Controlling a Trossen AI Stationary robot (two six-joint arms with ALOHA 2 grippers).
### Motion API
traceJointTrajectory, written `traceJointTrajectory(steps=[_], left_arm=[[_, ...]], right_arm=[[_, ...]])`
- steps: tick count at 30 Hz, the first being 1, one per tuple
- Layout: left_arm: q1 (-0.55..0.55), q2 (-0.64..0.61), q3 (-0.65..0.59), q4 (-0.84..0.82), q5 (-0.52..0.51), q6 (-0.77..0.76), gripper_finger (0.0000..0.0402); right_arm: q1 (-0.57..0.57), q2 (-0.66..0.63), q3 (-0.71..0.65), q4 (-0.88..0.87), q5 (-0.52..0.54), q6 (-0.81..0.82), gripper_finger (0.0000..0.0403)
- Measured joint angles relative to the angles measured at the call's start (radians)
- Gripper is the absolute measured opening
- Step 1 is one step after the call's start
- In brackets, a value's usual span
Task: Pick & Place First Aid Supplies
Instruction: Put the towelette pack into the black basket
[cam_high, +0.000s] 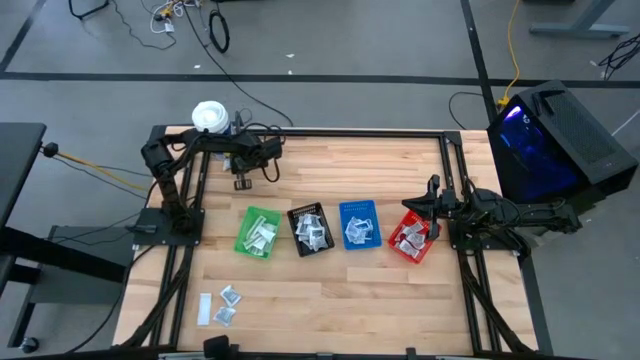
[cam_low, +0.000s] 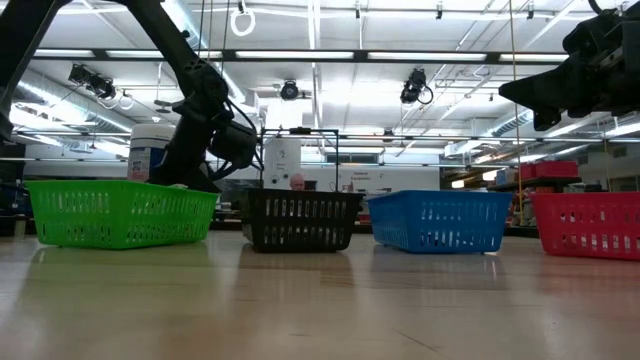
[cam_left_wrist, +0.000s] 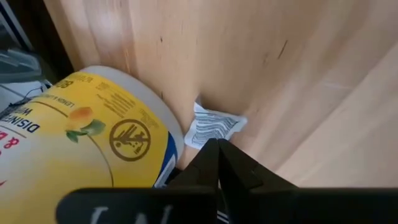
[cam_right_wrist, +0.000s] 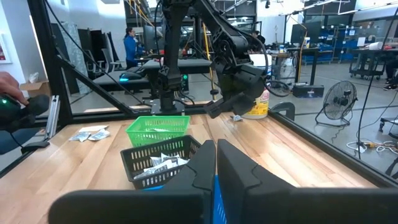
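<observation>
One small white printed sachet lies flat on the wood at the foot of the white tub with the yellow label, at the table's far left. My left gripper is shut and slants down, its tips at the sachet's near edge. It shows in the high view a little toward the near side of the tub. More sachets fill the green, black, blue and red bins. A few loose sachets lie near the front left. My right gripper is shut and level beside the red bin. My left gripper's shut fingertips stand right at the near edge of the sachet, coming down at a slant toward the tub. I cannot tell whether they touch it. The sachet stays flat on the table.
The four bins stand in a row across the table's middle. The tub stands close beside the sachet on its far-left side. The black frame rails run along the table's edges. Bare wood lies between the bins and the far edge. A person stands in the room beyond.
</observation>
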Motion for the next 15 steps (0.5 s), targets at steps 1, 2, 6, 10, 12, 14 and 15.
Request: traceJointTrajectory(steps=[1, 2, 6, 10, 12, 14, 15], left_arm=[[0.0, 0.0, 0.0, 0.001, 0.0, 0.0, 0.0007], [0.003, 0.0, 0.0, 0.001, 0.0, 0.0, 0.0006], [0.011, 0.0, 0.0, 0.001, 0.001, 0.0, 0.0008], [0.018, 0.001, 0.0, 0.003, 0.006, 0.0, 0.0016], [0.019, 0.007, -0.001, 0.012, 0.009, 0.0, 0.0016], [0.021, 0.007, -0.017, 0.045, 0.01, 0.009, 0.0014], [0.021, 0.007, -0.029, 0.063, 0.01, 0.017, 0.0012]], right_arm=[[0.0, 0.0, 0.0, 0.0, 0.0, 0.0, 0.0023], [0.0, 0.0, 0.0, 0.0, 0.0, 0.0, 0.0023], [0.0, 0.0, 0.0, 0.0, 0.0, 0.0, 0.0023], [0.0, 0.0, 0.0, 0.0, 0.0, 0.0, 0.0023], [0.0, 0.0, 0.0, 0.0, 0.0, 0.0, 0.0023], [0.0, 0.0, 0.0, 0.0, 0.0, 0.0, 0.0023], [0.0, 0.0, 0.0, 0.0, 0.0, 0.0, 0.0023]])
